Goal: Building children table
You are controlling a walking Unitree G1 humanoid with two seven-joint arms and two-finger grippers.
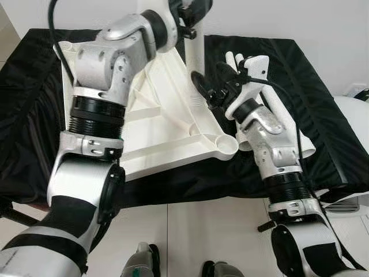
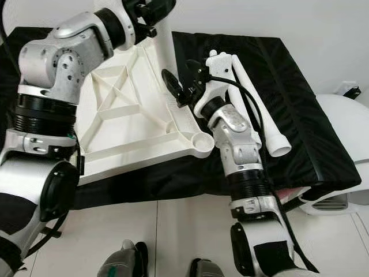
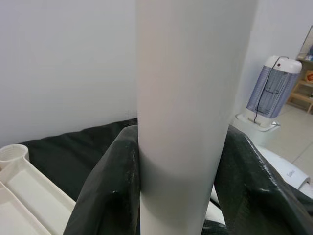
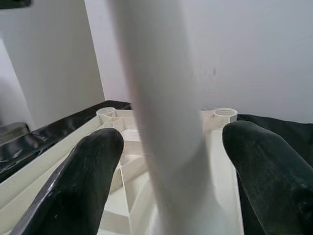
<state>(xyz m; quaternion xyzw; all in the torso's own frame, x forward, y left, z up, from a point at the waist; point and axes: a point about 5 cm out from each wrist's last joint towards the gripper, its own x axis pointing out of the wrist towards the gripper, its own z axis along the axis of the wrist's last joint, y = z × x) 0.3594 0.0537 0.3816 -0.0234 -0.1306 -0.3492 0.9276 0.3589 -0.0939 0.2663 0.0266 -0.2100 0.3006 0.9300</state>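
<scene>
The left pincer point(image 3: 181, 196) is clamping an upright white table leg point(image 3: 190, 98). The right pincer point(image 4: 171, 166) is straddling the leg's base with its fingers spread, not touching. The leg is standing on the overturned white tabletop point(image 1: 167, 133), which is lying on a black-covered worktop point(image 1: 323, 115) beside spare legs point(image 2: 262, 115).

Black cloth point(image 1: 323, 115) over counter, white wall point(image 1: 300, 17) behind; pale tiled floor point(image 1: 190, 231) in front; white heater point(image 3: 271, 90) beside cloth.
</scene>
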